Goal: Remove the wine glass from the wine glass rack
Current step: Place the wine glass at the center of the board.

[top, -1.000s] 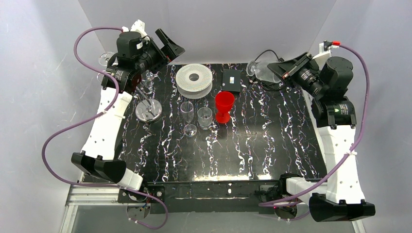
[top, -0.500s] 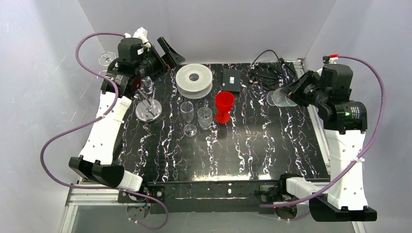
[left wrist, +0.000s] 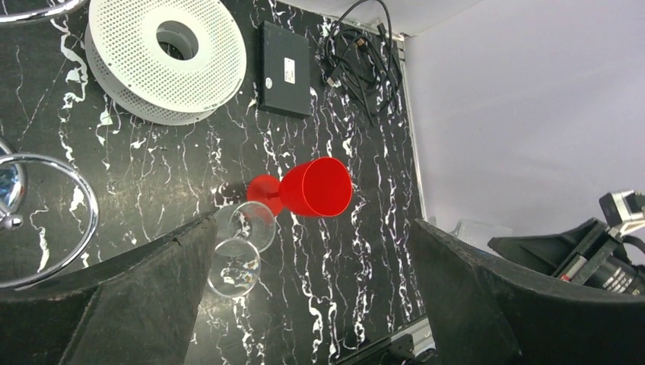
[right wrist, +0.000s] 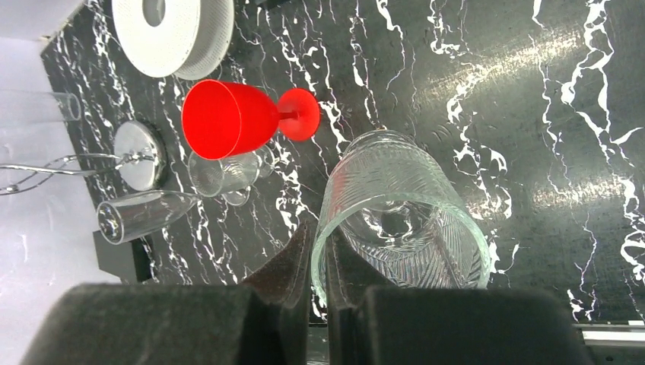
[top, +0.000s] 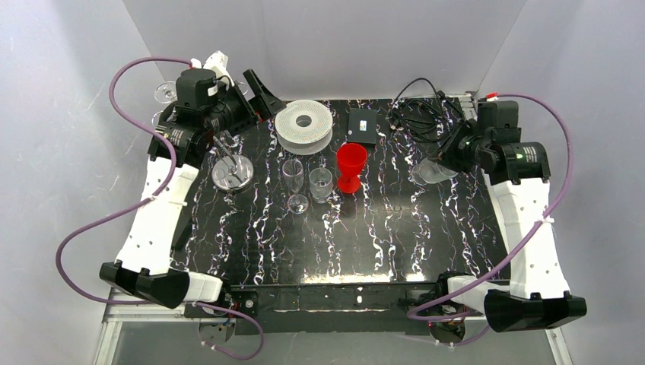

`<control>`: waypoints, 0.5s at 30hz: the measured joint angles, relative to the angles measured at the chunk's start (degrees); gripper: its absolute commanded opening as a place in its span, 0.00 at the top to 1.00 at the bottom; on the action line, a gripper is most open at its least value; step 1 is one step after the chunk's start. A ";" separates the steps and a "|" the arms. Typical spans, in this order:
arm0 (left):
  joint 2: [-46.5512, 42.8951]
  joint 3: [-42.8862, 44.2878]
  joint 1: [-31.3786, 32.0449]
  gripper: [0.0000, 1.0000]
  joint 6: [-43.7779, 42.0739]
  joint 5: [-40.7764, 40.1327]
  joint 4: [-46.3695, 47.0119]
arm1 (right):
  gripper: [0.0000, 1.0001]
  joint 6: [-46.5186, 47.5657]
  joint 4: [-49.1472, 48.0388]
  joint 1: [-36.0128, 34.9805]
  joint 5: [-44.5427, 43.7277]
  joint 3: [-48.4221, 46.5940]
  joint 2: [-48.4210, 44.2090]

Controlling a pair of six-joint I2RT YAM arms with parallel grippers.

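Observation:
The wine glass rack stands at the back left on its round chrome base (top: 232, 173); its base also shows in the right wrist view (right wrist: 139, 154). Clear wine glasses (top: 163, 93) hang on its wire arms at the far left, partly hidden by my left arm. My left gripper (top: 251, 95) hovers above and behind the rack, open and empty (left wrist: 319, 304). My right gripper (top: 445, 161) is shut on the rim of a clear ribbed glass (right wrist: 403, 220) and holds it low over the right side of the table (top: 430, 173).
A white perforated spool (top: 303, 124), a black box (top: 362, 125) and a coiled cable (top: 418, 114) lie at the back. A red goblet (top: 351, 167), a tall flute (top: 293, 182) and a small glass (top: 320, 184) stand mid-table.
My right arm has carried the ribbed glass from the back right corner forward and down toward the table. My left arm has shifted slightly; its gripper stays open.

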State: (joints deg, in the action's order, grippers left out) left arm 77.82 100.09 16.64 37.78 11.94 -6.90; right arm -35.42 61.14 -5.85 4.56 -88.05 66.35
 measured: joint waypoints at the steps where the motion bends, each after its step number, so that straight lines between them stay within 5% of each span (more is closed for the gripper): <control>1: -0.35 -0.28 0.00 0.02 -0.39 0.13 -0.31 | 0.99 0.13 -0.02 -0.39 -0.13 0.17 0.46; 15: -1.38 -0.90 0.04 0.02 -6.75 0.26 -3.56 | 0.99 1.95 -8.72 -7.39 -2.40 7.34 9.07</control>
State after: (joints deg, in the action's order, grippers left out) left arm 76.44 99.20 16.69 31.03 12.21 -10.46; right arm -33.47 52.42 -13.23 2.15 -80.71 75.42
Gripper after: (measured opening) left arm 0.980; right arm 0.139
